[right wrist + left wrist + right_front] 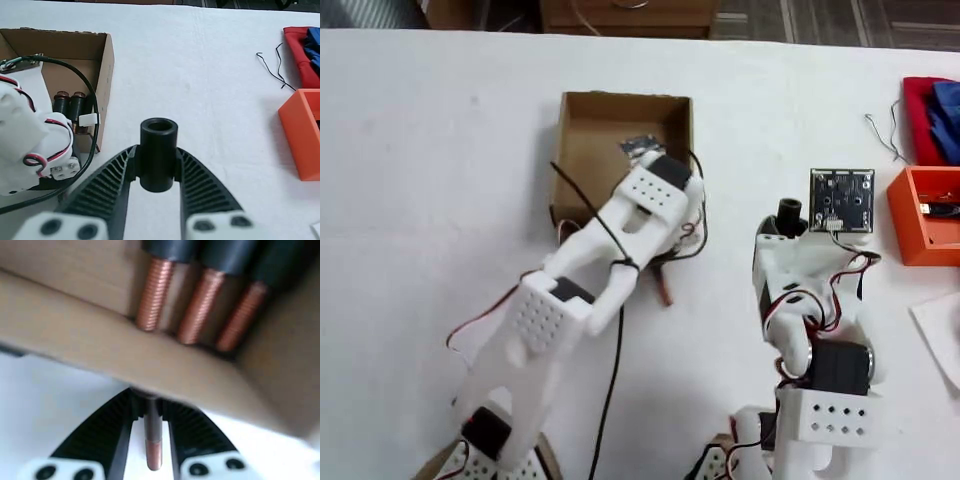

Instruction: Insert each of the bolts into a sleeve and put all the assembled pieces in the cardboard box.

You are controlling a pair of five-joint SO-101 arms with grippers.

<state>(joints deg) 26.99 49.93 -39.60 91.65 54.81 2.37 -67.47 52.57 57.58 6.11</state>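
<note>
My left gripper (151,407) is shut on a thin copper bolt (153,447) just outside the near wall of the cardboard box (75,340). Three assembled pieces (200,305) lie side by side inside the box, with copper threads sticking out of their black sleeves. In the high view the left arm's wrist covers the front right corner of the cardboard box (590,130). My right gripper (157,167) is shut on an upright black sleeve (158,140), its bore facing up. It holds the sleeve (790,211) above the table to the right of the box.
An orange container (925,215) and a red cloth (925,110) sit at the right edge, with a loose black wire (885,130) nearby. The left arm's black cable (615,380) trails over the table. White table lies open left of the box.
</note>
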